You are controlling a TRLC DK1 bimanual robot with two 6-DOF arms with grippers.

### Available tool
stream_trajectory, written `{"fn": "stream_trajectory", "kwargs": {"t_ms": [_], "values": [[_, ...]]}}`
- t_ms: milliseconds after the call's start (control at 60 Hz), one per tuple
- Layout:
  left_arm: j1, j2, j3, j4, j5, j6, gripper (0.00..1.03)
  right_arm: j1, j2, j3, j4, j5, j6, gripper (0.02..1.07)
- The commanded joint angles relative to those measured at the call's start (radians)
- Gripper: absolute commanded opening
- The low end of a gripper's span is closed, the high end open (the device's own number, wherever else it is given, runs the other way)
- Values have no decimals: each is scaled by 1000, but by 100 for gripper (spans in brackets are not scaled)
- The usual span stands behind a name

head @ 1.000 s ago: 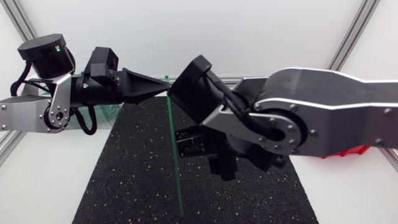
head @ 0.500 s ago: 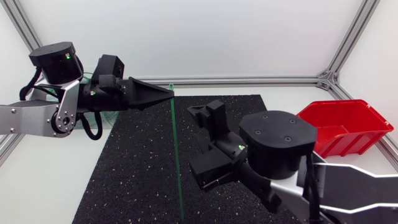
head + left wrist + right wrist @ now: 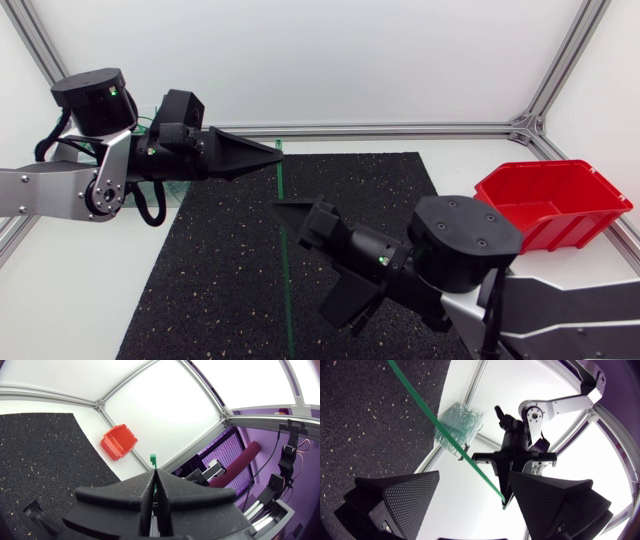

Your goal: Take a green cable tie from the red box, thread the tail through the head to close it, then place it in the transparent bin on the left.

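My left gripper [image 3: 272, 153] is shut on the head end of a green cable tie [image 3: 286, 250], which hangs straight down over the black mat [image 3: 220, 270]. In the left wrist view the tie's head [image 3: 153, 459] sticks out past the closed fingertips of that gripper [image 3: 153, 479]. My right gripper [image 3: 315, 255] is open just right of the hanging strap, fingers pointing toward it. From the right wrist, the strap [image 3: 445, 435] runs slantwise ahead of the open gripper [image 3: 472, 477], touching neither finger. The red box [image 3: 550, 200] sits at the far right. The transparent bin [image 3: 460, 424] holds several green ties.
The red box [image 3: 119, 442] stands off the mat near the frame's corner. The transparent bin [image 3: 172, 186] is mostly hidden behind my left arm. Aluminium frame posts run along the table's back and sides.
My right arm has swung down and back from beside the left gripper. Its open gripper now points at the middle of the hanging tie. The left gripper has barely shifted.
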Motion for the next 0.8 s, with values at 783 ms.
{"fn": "stream_trajectory", "kwargs": {"t_ms": [783], "values": [[29, 69, 49, -26, 31, -8, 4, -25, 183, -57, 31, -352, -97, 102]]}}
